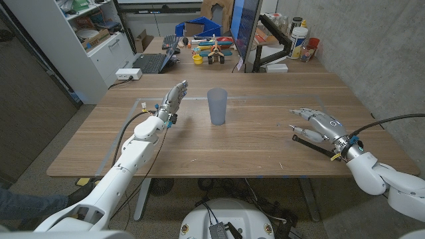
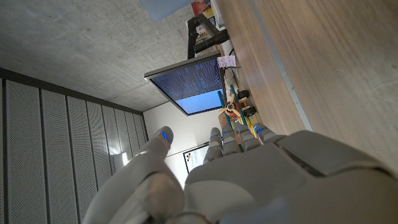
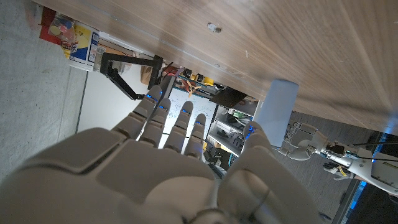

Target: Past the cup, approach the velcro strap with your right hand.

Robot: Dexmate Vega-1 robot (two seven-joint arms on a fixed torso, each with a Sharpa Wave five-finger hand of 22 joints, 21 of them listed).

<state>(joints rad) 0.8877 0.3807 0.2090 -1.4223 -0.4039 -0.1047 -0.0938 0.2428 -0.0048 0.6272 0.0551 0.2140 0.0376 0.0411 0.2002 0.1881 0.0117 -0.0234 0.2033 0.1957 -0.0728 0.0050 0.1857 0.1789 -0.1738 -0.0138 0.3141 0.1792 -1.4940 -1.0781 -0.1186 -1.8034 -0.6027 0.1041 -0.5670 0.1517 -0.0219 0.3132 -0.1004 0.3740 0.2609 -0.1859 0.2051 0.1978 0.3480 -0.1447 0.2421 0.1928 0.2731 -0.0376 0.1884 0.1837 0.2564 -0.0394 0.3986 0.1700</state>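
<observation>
A translucent blue-grey cup [image 1: 217,106] stands upright near the middle of the wooden table [image 1: 252,159]. It also appears in the right wrist view as the cup [image 3: 277,109], beyond my fingers. A thin black velcro strap [image 1: 311,144] lies on the table at the right, well to the right of the cup. My right hand [image 1: 317,124] hovers just above and behind the strap, fingers spread, holding nothing; from the wrist it shows as my right hand [image 3: 168,162]. My left hand [image 1: 172,99] is left of the cup, fingers stretched out and empty, also seen as my left hand [image 2: 236,180].
Along the table's far edge stand a monitor [image 1: 247,30], a laptop [image 1: 154,61], coloured toys [image 1: 211,50] and bottles [image 1: 299,36] by a black monitor arm [image 1: 275,40]. A concrete wall [image 1: 378,53] runs along the right side.
</observation>
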